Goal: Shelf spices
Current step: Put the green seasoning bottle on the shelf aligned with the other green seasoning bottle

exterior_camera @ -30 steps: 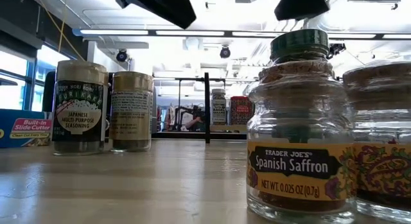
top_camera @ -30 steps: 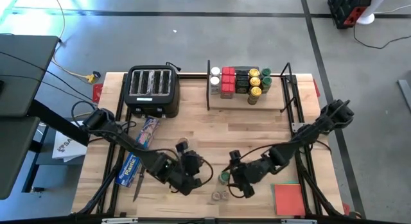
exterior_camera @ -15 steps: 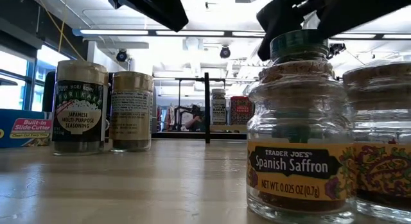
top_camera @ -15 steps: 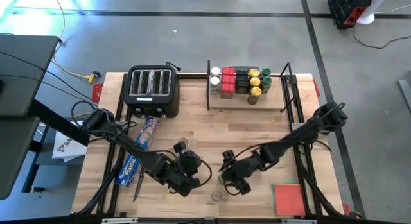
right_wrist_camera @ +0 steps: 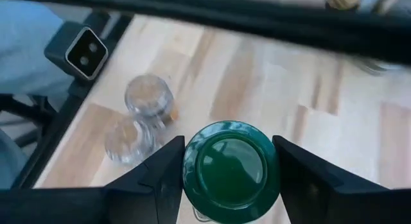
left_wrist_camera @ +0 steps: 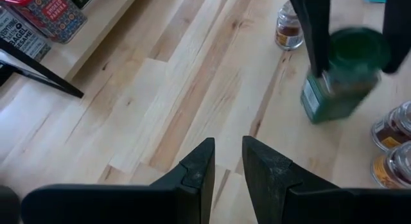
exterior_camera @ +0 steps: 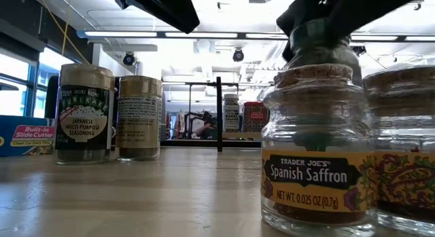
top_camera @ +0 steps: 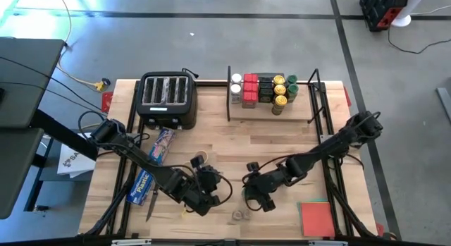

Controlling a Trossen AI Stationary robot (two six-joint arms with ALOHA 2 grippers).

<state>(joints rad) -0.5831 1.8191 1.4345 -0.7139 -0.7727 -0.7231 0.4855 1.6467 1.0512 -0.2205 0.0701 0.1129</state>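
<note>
Holding my right tool (right_wrist_camera: 229, 179) closed around the green-lidded jar (right_wrist_camera: 231, 169), I am pressing its two fingers against the lid's sides; a second ago that tool was hanging wide beside the jar, and now it is holding it. The jar is lifted off the bench (top_camera: 282, 144) near the front edge, just beside two tiny clear jars (right_wrist_camera: 138, 118). That is putting one more spice within reach of the shelf (top_camera: 271, 112) at the far side, where tins and jars are already lined up. My left tool (left_wrist_camera: 225, 161) is hovering nearby, fingers nearly together, holding nothing.
</note>
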